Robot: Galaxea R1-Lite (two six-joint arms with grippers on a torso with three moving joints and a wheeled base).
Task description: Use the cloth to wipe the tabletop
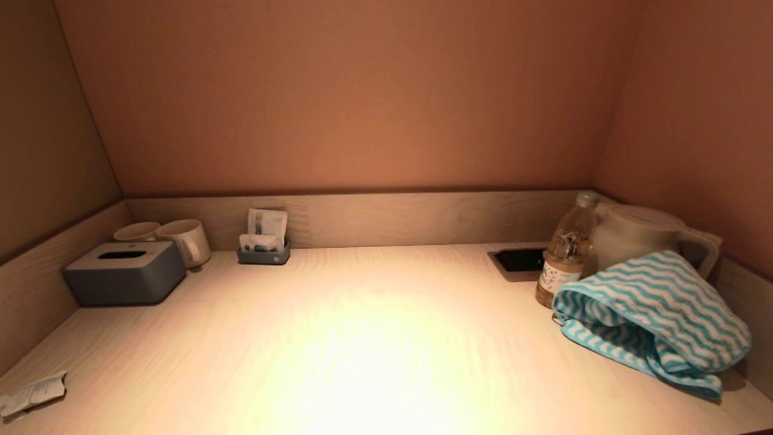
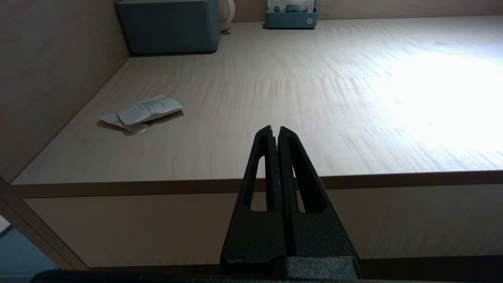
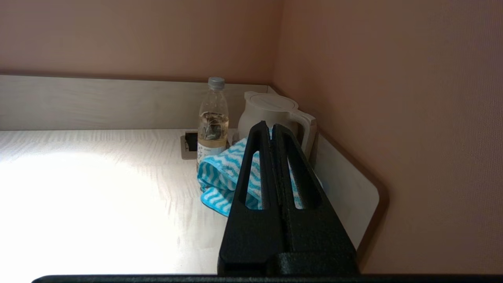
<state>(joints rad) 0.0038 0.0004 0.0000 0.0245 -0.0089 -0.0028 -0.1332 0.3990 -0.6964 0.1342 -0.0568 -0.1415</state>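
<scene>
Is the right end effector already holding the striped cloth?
No, the right end effector is shut on nothing, short of the striped cloth, which lies bunched on the tabletop beside the bottle.

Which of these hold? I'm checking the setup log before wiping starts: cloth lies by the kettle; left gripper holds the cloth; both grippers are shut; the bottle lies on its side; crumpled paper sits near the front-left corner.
1. The cloth lies by the kettle: true.
2. The left gripper holds the cloth: false; it is shut on nothing, off the tabletop's front edge.
3. Both grippers are shut: true; the right gripper too.
4. The bottle lies on its side: false; it is upright.
5. Crumpled paper near the front-left corner: true.
</scene>
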